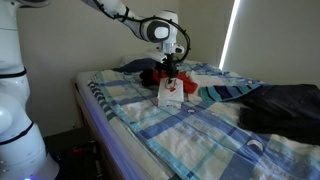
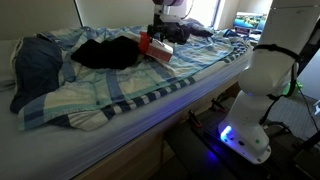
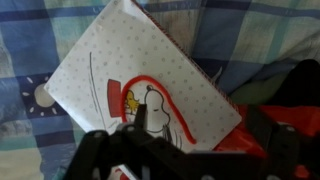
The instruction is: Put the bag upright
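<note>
On the checked bed surface [image 1: 210,135], the bag [image 1: 168,93] leans nearly upright just beside the black bundle [image 2: 105,52], its top apparently not pinched in the open pincer [image 1: 172,72], so straightening seems left.

Grip on the bag unreadable; several things cropped.

In both exterior views the gripper [image 1: 172,72] and bag [image 1: 170,92] are too small to tell whether the jaws press the paper or only hang beside it. Wrist view: fingers [image 3: 105,152] dark, blurred, cut by the bottom edge; they cover the bag's lower edge and part of its red printed mark [image 3: 150,100]. Bag's upper corner runs off the top edge. Red material [image 3: 265,125] at lower right sits half behind a finger, shape unclear. Navy cloth [image 1: 290,105] cropped at the right edge; robot base [image 1: 15,100] cropped at the left.
</note>
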Motion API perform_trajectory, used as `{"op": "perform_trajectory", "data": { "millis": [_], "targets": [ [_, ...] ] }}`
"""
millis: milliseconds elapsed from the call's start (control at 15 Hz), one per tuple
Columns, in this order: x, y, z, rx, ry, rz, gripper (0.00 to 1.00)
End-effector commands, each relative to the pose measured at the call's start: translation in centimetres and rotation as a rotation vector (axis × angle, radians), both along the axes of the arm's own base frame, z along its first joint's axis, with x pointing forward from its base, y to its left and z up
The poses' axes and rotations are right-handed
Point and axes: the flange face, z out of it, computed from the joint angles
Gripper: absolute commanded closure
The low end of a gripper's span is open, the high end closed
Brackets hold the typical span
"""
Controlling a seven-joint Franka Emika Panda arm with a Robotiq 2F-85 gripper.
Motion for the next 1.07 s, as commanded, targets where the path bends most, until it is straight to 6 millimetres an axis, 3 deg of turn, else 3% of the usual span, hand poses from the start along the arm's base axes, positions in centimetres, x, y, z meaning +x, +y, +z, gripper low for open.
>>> {"op": "perform_trajectory", "data": {
  "millis": [0,67,267,667,733,1000],
  "targets": [
    [1.4,-0.7,-0.6,0.033,0.002,-0.001,0.25],
    [1.6,-1.0,-0.9,0.038,0.005,-0.010,0.29],
    [1.9,-1.5,-1.3,0.049,0.012,-0.027,0.52],
    [2.1,-2.0,-0.1,0.053,-0.026,-0.043,0.96],
    [2.1,-2.0,0.1,0.052,-0.033,-0.043,1.00],
    [1.7,-2.2,1.1,0.053,-0.079,-0.060,0.99]
  ]
}}
